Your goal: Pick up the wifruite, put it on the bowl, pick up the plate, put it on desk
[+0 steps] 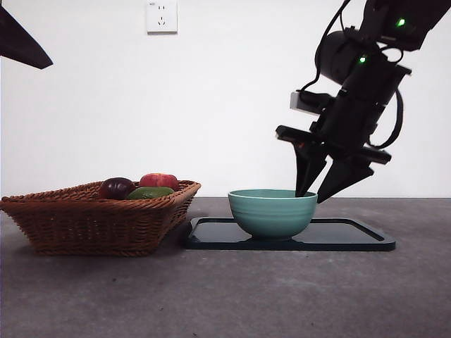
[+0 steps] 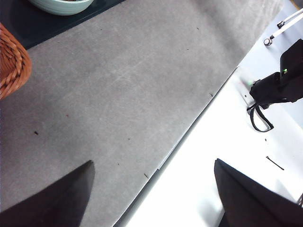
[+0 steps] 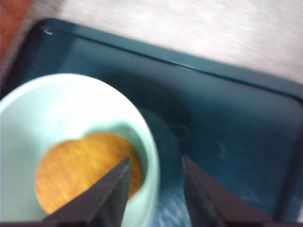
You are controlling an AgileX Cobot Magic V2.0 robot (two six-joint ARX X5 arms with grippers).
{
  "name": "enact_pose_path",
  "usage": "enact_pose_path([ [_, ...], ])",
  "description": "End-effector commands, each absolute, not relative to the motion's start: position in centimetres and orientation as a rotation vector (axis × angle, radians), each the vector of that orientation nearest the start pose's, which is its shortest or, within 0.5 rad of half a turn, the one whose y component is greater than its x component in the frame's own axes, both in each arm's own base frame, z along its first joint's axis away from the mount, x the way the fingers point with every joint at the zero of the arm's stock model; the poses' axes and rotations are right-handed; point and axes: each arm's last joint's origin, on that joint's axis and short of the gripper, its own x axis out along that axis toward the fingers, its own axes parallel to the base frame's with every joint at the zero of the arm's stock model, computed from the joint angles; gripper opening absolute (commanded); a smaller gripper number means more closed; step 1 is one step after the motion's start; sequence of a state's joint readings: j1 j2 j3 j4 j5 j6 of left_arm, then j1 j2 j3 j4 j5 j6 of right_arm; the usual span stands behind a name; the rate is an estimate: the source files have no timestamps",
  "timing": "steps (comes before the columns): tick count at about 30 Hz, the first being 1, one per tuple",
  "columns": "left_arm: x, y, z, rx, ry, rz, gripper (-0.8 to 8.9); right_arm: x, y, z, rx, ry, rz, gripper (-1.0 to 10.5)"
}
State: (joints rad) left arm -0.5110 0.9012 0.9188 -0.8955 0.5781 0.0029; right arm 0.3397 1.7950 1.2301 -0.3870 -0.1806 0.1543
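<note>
right gripper of the black two-jawed arm hangs at about 2 o'clock above the glossy teal-green ridged ceramic bowl, coming down from the upper right of the front view, its jaws spread apart and holding nothing. in the right wrist view the two jaw tips straddle the bowl's rim, one tip over the inside of the bowl, the other outside it over the dark teal rectangular tray-like plate; whether either tip touches the rim cannot be told from the blurred frame. the small oval golden-brown wifruite lies at the bottom of the bowl, just beside the inner jaw tip and not gripped by it. the bowl stands on the plate, toward its 9 o'clock end as the front view shows it, and the plate rests flat on the dark grey matte desk. just beside the plate at 9 o'clock sits a brown wicker basket holding a dark purple fruit, a green fruit and a red fruit. left gripper waits well apart from the bowl, over the bare edge of the desk, jaws wide apart and empty. a white wall socket sits high on the wall behind.
</note>
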Motion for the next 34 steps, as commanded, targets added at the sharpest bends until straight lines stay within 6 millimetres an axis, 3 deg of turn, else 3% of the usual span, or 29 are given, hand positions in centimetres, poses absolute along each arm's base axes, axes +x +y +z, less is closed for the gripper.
enact_pose_path([
  [1, 13.1, -9.3, 30.6, -0.017, 0.905, -1.036, 4.05, 34.8, 12.7, 23.1, 0.071, 0.919, 0.409, 1.8],
  [8, 13.1, -9.3, 30.6, -0.013, 0.903, -1.037, 4.05, 31.0, 11.5, 28.6, 0.076, 0.856, 0.442, 1.8],
  [19, 13.1, -9.3, 30.6, -0.007, 0.899, -1.041, 4.05, 22.1, 9.6, 35.3, 0.044, 0.816, 0.577, 1.8],
  [27, 13.1, -9.3, 30.6, -0.006, 0.899, -1.041, 4.05, 16.9, 8.5, 37.2, 0.014, 0.749, 0.637, 1.7],
  [34, 13.1, -9.3, 30.6, 0.002, 0.894, -1.045, 4.05, 13.5, 7.8, 35.0, -0.006, 0.753, 0.689, 1.7],
])
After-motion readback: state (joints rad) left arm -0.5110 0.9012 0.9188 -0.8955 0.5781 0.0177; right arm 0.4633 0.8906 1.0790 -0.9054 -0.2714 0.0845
